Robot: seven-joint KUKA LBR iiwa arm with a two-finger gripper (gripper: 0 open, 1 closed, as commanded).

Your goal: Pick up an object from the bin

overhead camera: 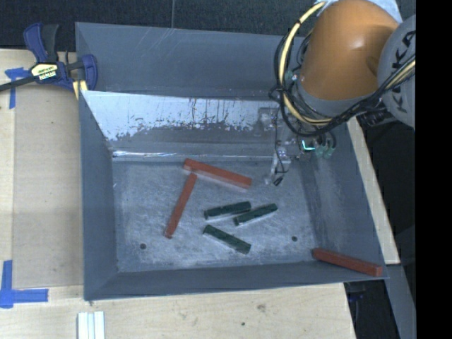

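Gripper (280, 174) — seemingly beside long reddish bar (217, 174)

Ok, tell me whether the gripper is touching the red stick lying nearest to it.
Apart. The camera view shows a strip of bare bin floor between the gripper and the near end of the red stick.
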